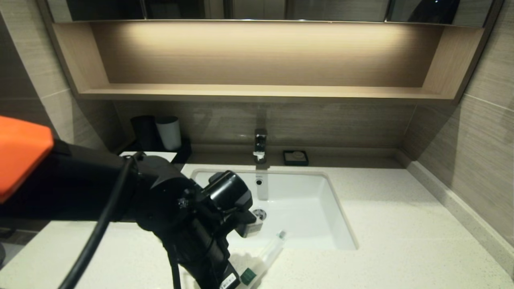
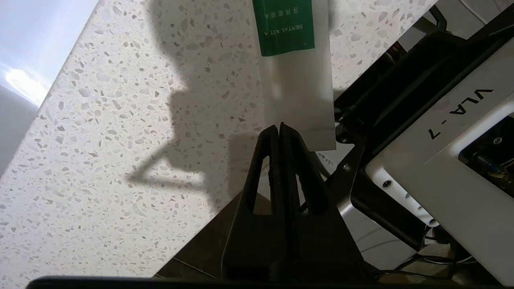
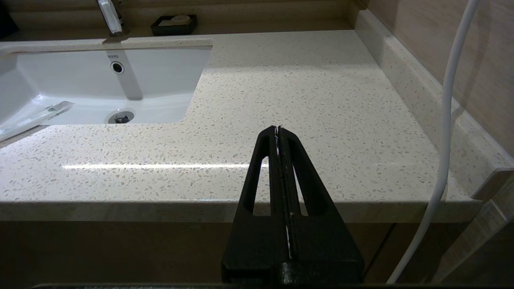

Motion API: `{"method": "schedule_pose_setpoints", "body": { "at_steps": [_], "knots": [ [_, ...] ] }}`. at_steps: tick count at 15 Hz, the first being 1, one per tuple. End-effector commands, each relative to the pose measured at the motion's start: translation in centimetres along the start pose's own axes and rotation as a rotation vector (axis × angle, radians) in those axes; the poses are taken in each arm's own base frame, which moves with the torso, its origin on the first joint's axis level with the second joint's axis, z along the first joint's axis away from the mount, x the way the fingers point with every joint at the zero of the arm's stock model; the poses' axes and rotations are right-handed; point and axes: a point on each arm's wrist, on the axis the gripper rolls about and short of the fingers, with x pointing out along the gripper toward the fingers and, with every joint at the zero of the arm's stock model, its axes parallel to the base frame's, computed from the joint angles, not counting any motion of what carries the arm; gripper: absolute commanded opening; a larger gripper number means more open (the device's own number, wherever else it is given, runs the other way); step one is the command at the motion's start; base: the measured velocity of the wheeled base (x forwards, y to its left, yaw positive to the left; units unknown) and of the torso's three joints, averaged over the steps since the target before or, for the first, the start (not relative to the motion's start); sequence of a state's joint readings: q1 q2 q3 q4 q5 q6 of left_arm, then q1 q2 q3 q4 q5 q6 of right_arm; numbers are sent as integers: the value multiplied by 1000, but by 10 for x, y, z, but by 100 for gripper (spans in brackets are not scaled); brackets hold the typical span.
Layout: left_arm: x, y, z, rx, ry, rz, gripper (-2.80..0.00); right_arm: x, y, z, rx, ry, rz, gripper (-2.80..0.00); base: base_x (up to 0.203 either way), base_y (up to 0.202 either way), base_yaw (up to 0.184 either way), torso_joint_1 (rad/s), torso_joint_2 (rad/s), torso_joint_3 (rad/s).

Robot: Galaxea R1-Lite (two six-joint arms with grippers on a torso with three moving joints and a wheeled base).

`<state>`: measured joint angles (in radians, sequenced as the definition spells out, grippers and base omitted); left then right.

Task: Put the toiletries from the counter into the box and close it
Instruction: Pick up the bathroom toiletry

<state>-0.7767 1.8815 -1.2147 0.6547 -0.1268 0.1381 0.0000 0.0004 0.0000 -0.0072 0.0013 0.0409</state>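
One of the toiletries, a long clear sleeve (image 1: 268,252) with a green label band (image 2: 286,28), lies slanted across the counter (image 1: 401,224) in front of the sink, its tip over the basin. My left gripper (image 2: 280,125) points down at the counter's front edge and is shut and empty just above the sleeve's plain end (image 2: 305,100). The end casts a shadow beside it, so it hangs a little off the stone. The box (image 1: 158,155) stands at the back left; only part of its white top shows behind my left arm. My right gripper (image 3: 278,127) is shut and empty, parked before the counter's front edge.
A white sink (image 1: 305,200) is set in the counter, with a faucet (image 1: 260,145) behind it. A small black soap dish (image 1: 295,157) sits on the back ledge. A black cup (image 1: 143,130) and a white cup (image 1: 169,132) stand by the box. A wooden shelf (image 1: 257,92) runs above.
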Motion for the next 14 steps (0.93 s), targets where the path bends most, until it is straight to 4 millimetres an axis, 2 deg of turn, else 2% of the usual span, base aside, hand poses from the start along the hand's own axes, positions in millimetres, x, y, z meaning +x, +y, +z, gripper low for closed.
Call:
{"method": "schedule_pose_setpoints", "body": {
  "at_steps": [1, 8, 14],
  "knots": [
    [2, -3, -1, 11, 15, -7, 0, 0, 0, 0, 1, 1, 0, -280, 0, 0, 0, 0, 0, 0],
    [2, -4, 7, 23, -7, -6, 0, 0, 0, 0, 2, 1, 0, -280, 0, 0, 0, 0, 0, 0],
    [14, -8, 11, 49, 20, 26, 0, 0, 0, 0, 1, 1, 0, -280, 0, 0, 0, 0, 0, 0]
  ]
}}
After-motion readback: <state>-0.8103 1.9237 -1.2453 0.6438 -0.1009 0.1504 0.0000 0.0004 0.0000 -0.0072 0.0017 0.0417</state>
